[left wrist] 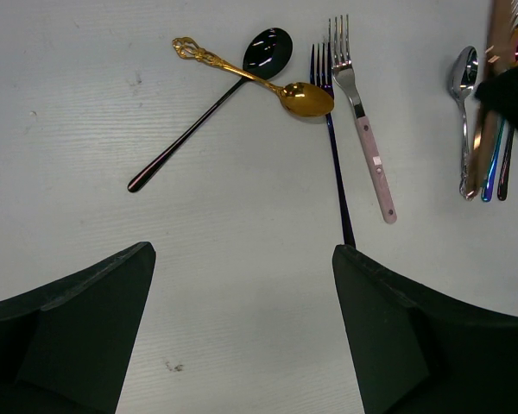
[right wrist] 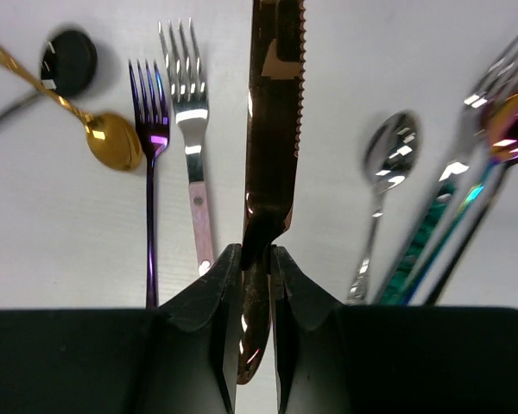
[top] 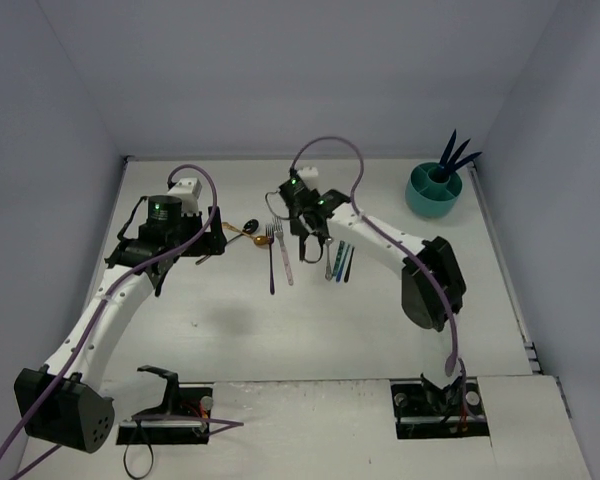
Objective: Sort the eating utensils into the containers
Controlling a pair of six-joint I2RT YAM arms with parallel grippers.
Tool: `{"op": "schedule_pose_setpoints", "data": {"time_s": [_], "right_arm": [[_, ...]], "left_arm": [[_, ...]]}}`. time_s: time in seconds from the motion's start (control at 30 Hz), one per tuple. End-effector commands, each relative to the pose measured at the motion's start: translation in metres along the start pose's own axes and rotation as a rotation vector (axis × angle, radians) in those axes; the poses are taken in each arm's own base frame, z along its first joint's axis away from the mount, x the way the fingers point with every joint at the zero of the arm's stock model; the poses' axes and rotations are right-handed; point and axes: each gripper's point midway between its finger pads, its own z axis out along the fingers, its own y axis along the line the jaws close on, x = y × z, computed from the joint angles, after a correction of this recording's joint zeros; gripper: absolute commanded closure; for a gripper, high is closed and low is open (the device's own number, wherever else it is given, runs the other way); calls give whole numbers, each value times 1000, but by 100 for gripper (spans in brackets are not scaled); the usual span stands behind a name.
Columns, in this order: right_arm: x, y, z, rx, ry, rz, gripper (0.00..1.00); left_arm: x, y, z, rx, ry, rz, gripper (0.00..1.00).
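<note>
My right gripper [right wrist: 256, 259] is shut on the handle of a copper knife [right wrist: 274, 112] and holds it over the row of utensils; in the top view this gripper [top: 306, 234] is at mid-table. On the table lie a gold spoon [left wrist: 306, 97] crossing a black spoon [left wrist: 242, 73], a dark blue fork [left wrist: 332, 147], a pink-handled fork [left wrist: 367, 142], a silver spoon [right wrist: 387, 164] and teal and dark utensils [right wrist: 423, 241]. My left gripper [left wrist: 242, 293] is open and empty, just short of the spoons. The teal caddy [top: 435, 192] at back right holds dark blue utensils [top: 458, 152].
Grey walls close the table on the left, back and right. The caddy stands close to the right wall. The right arm's elbow [top: 430, 285] hangs over the table's right middle. The arm bases [top: 440, 405] sit at the near edge.
</note>
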Motion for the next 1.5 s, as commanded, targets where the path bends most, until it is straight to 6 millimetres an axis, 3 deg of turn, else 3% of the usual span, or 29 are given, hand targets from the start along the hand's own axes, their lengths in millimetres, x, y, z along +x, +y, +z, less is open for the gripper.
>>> {"op": "schedule_pose_setpoints", "data": {"time_s": [0.0,0.13,0.23,0.33,0.53,0.63,0.77,0.93,1.23,1.47], "right_arm": [[-130,-66,-98,86,-377,87,100],[-172,-130,-126,150,-528,146,100],[-195,-195,-137,214,-611,220,100],[-210,-242,-144,253,-696,253,100],[-238,-316,-148,394,-865,279,100],[-246,-343,-148,444,-940,293,100],[-252,-367,-144,510,-1016,300,100],[-245,-390,-118,582,-1014,299,100],[-243,-403,-83,607,-1028,246,100],[-242,-406,-70,619,-1037,219,100]], "left_arm": [[-26,-5,-10,21,-90,-11,19],[-26,-5,-10,21,-90,-13,18],[-26,-5,-10,19,-91,-14,18],[-26,-5,-10,19,-91,-12,18],[-26,-5,-9,18,-90,-13,18],[-26,-4,-8,15,-89,-11,18],[-25,-4,-7,14,-87,-9,18],[-24,-3,-5,10,-80,-12,18],[-22,-3,-1,14,-68,-11,19],[-20,-5,2,23,-53,-13,18]]}}
